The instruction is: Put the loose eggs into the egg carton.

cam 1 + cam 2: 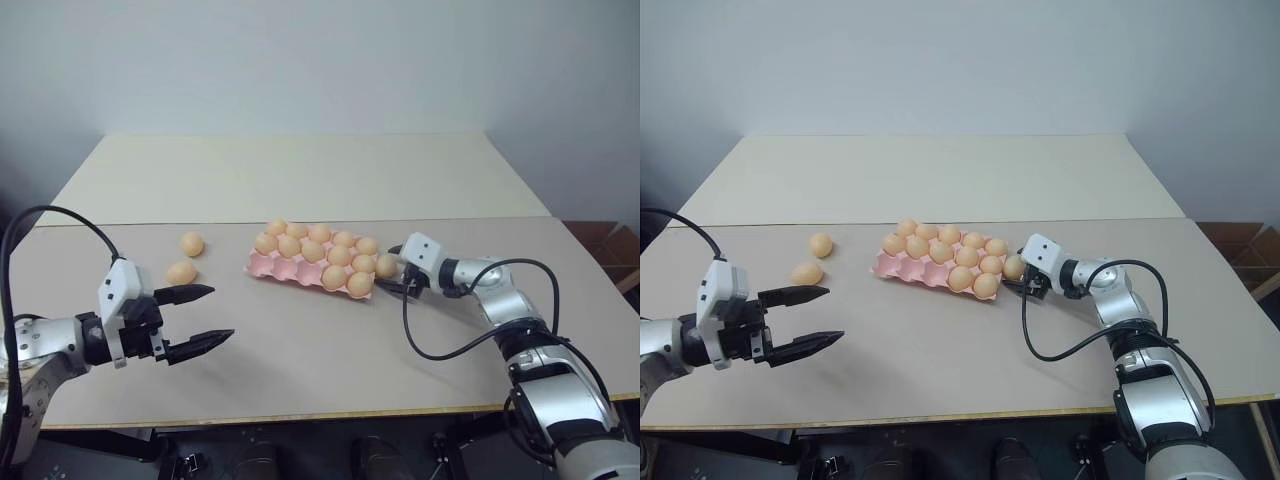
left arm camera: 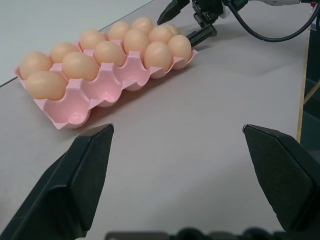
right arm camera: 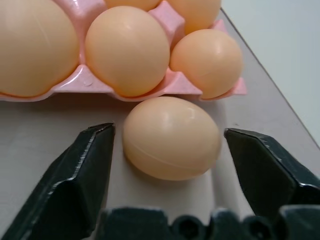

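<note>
The pale pink egg carton lies mid-table, and several eggs fill most of its cups. One loose egg rests on the table against the carton's right end. My right gripper is open around this egg, one black finger on each side, and a gap shows at one finger. Two more loose eggs lie on the table left of the carton. My left gripper hangs open and empty near the front left, just in front of these eggs.
The carton's near-left cups are bare. A seam splits the table into a near and a far half. Black cables loop off both arms; the right arm's cable trails over the table in front of the carton.
</note>
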Tool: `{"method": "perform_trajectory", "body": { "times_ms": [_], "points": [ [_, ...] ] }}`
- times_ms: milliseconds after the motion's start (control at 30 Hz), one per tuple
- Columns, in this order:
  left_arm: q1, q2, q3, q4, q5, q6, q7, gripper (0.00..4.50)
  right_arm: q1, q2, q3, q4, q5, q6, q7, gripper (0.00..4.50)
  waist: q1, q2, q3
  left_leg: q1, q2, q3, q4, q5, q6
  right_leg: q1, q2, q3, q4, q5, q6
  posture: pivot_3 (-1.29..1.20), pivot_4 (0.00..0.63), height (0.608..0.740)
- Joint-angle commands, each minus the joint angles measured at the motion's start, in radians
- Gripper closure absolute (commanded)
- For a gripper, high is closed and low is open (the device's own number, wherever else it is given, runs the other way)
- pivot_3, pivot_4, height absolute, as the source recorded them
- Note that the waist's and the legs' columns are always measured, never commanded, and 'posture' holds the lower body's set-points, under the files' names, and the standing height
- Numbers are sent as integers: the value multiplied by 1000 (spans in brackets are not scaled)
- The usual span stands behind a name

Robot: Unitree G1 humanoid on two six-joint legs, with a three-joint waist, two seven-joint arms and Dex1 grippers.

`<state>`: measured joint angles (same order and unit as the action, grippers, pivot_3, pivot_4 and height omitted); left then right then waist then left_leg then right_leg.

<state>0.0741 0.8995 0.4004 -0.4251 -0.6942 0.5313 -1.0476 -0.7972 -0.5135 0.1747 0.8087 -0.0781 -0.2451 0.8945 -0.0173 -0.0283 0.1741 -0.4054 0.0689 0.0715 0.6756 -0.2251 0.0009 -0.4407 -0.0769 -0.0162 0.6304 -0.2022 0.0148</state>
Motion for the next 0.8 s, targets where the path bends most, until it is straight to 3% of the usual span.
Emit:
{"method": "perform_trajectory", "body": {
  "times_ms": [33,67,300,567,700,800],
  "points": [
    [-1,-1,15,-34,-10,-10,5,0,-20,-2,-3,3,-10,-37,-2,1648,0,0,0,0,0,0,0,0,0,0,0,0,0,0,0,0,150,740],
    [-2,-1,15,-33,-10,-10,6,0,-17,-2,-4,0,-15,-39,-16,1885,0,0,0,0,0,0,0,0,0,0,0,0,0,0,0,0,150,740],
    [-11,1,4,-23,-5,-16,3,0,32,-39,-27,-73,-14,-28,-41,1885,2,0,0,0,0,0,0,0,0,0,0,0,0,0,0,0,150,740],
    [-13,1,-1,-15,1,-25,-4,0,165,-198,-100,-403,20,76,-40,1885,0,0,0,-1,0,3,0,0,0,0,-1,2,-2,0,1,0,150,740],
    [-5,-8,-4,-11,7,-34,-2,0,166,-173,-104,-663,117,217,13,1885,-22,0,0,2,1,4,-1,0,0,-1,1,4,1,1,1,0,150,740],
    [-2,-19,-8,-13,9,-36,5,0,152,-132,-64,-743,125,260,24,1885,-24,0,0,5,3,4,-1,0,0,0,3,4,2,1,0,0,150,740]
  ]
}}
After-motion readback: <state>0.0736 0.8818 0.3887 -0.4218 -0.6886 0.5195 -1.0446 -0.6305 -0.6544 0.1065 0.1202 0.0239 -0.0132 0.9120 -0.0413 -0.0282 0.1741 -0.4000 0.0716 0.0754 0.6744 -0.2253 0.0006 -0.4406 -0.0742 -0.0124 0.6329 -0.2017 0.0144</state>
